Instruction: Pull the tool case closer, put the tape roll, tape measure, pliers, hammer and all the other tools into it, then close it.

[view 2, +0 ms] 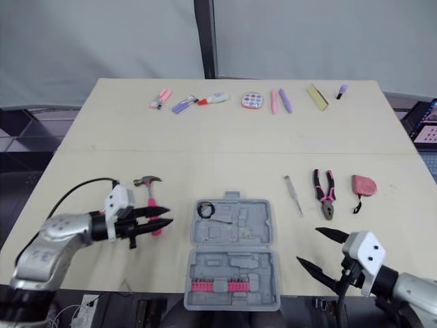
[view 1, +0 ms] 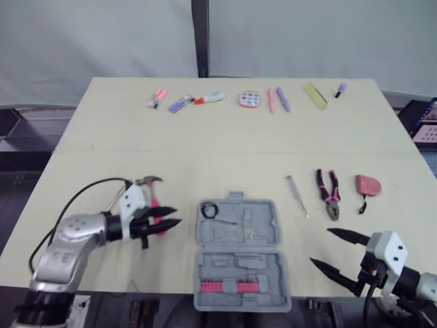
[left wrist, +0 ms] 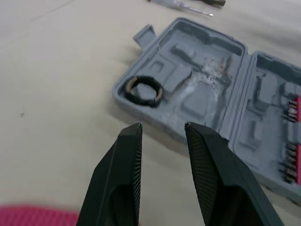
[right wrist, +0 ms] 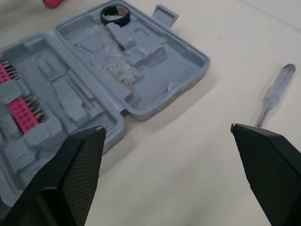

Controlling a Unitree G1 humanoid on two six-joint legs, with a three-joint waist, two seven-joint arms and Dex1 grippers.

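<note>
The grey tool case [view 1: 239, 273] lies open near the table's front edge, with the black tape roll [view 1: 209, 210] in its far-left pocket. The hammer [view 1: 149, 181], pink-handled, lies left of the case. My left gripper [view 1: 177, 216] hovers over the handle's lower end, pointing at the case, open and holding nothing. Right of the case lie a screwdriver [view 1: 296, 196], pink-and-black pliers [view 1: 328, 193] and a pink tape measure [view 1: 367, 184]. My right gripper [view 1: 320, 246] is wide open near the front right edge, in front of the pliers and empty.
A row of small items lies along the far side: markers [view 1: 181, 102], a round pink object [view 1: 250, 99], pens [view 1: 277, 100] and a yellow block [view 1: 315, 95]. The case's near half holds pink bits [view 1: 235, 286]. Bare tabletop [view 1: 225, 157] separates the two rows.
</note>
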